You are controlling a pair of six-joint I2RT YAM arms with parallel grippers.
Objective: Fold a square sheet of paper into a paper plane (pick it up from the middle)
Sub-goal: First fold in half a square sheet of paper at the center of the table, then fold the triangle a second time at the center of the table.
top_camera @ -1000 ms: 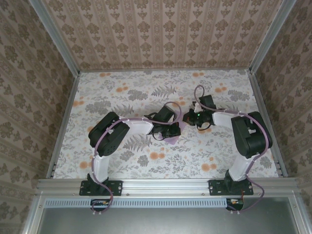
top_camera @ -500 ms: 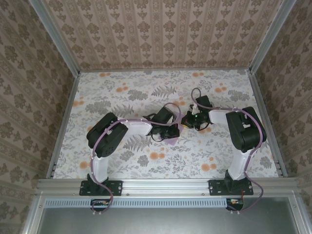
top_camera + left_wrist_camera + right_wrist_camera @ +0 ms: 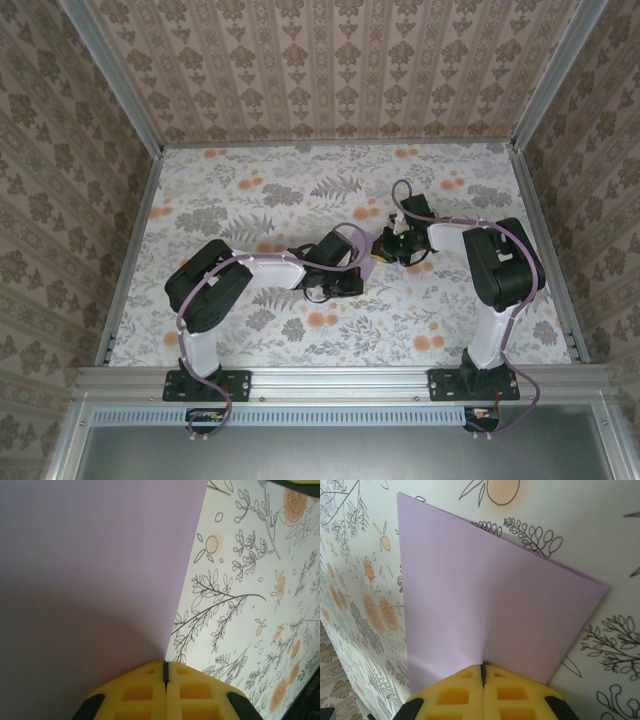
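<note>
While the sheet of paper is lying, seemingly doubled over, near the middle of the worktop, well clear of every edge, the left gripper and the right gripper are both seen pressed tight together at its border, no gap left between the fingers. Trouble can be expected here: were either pair dragged sideways, the thin sheet could be skidded, crumpled or torn and the fold knocked out of line. One sheet is counted, and two grippers.
</note>
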